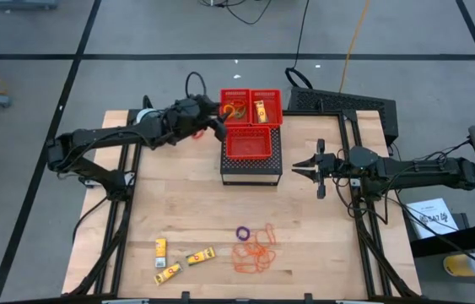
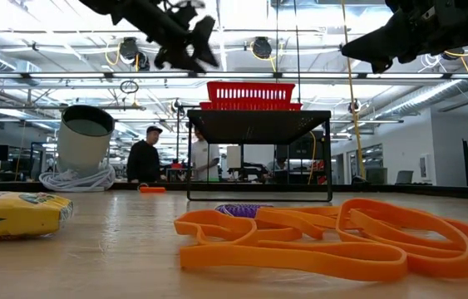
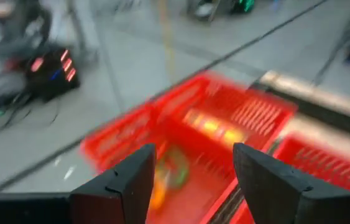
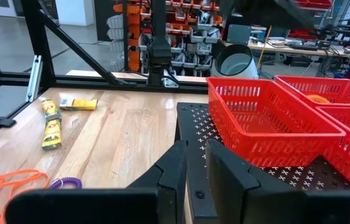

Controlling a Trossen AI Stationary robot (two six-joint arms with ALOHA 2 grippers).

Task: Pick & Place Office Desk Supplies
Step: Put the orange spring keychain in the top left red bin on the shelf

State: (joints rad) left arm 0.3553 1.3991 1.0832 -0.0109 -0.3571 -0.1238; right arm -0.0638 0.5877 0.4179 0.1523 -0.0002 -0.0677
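Three red mesh baskets sit on a black perforated stand (image 1: 250, 169). The far left basket (image 1: 235, 107) holds orange and green rings (image 3: 168, 177), and the far right basket (image 1: 264, 108) holds a yellow packet (image 1: 261, 109). The near basket (image 1: 248, 143) shows nothing inside. My left gripper (image 1: 218, 128) (image 3: 193, 180) hovers open and empty beside the far left basket, above its rim. My right gripper (image 1: 299, 167) (image 4: 197, 168) waits to the right of the stand, its fingers nearly together with nothing between them. Yellow packets (image 1: 200, 255), a purple ring (image 1: 242, 232) and orange rubber bands (image 1: 256, 251) lie on the near part of the table.
A round blue-grey container (image 2: 86, 137) stands at the far left of the table behind my left arm. A black mesh tray (image 1: 342, 103) lies at the far right. People stand in the room beyond the table (image 2: 145, 158). Bare wood lies between the stand and the loose items.
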